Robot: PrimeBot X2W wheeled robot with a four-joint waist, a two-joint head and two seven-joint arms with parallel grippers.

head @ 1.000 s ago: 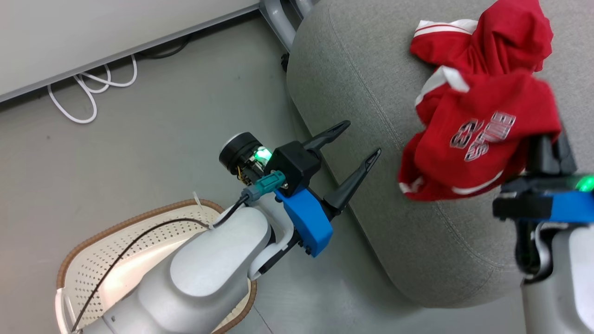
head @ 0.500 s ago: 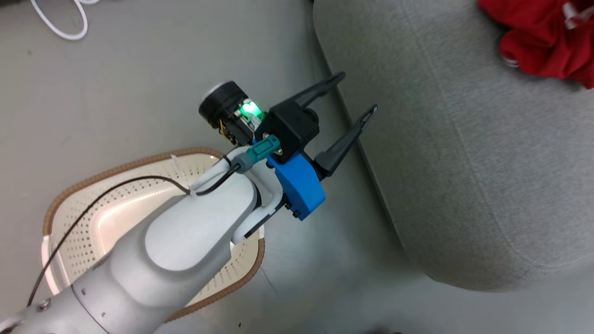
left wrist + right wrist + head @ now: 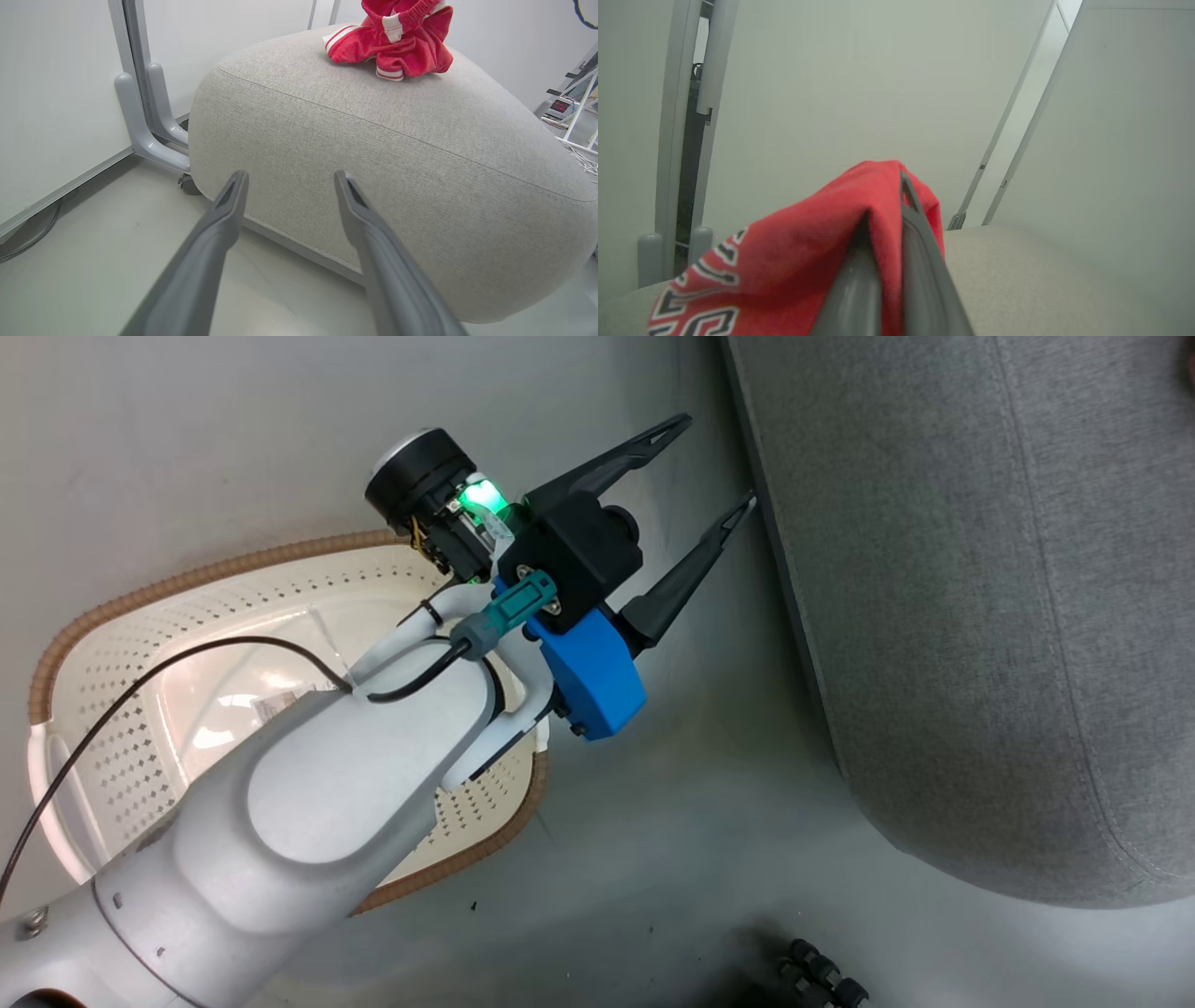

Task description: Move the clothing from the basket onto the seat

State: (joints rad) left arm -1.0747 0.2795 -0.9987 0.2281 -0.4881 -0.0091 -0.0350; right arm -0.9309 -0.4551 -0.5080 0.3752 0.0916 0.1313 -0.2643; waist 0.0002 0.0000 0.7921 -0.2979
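My left gripper [image 3: 719, 461] hangs open and holds nothing, over the floor between the basket [image 3: 187, 581] and the seat [image 3: 980, 616]. The white perforated basket with its brown rim lies under my left forearm, and its visible floor is bare apart from a label sticker [image 3: 275, 705]. In the left wrist view the open left gripper [image 3: 289, 179] points at the seat's [image 3: 373, 163] grey side, and a crumpled red garment [image 3: 397, 42] with white stripes lies on top. My right gripper [image 3: 885, 205] is shut on the red jersey [image 3: 784, 261], which drapes over its fingers above the seat [image 3: 1041, 280].
A grey frame leg [image 3: 140, 116] on a castor stands against the white wall left of the seat. A white rack [image 3: 574, 116] and cables sit at the far right. Small dark wheels [image 3: 822, 975] show on the floor at the bottom of the head view.
The head view has swung down and left, so the red clothing and the right gripper have slid out of it. My left gripper stays open beside the basket.
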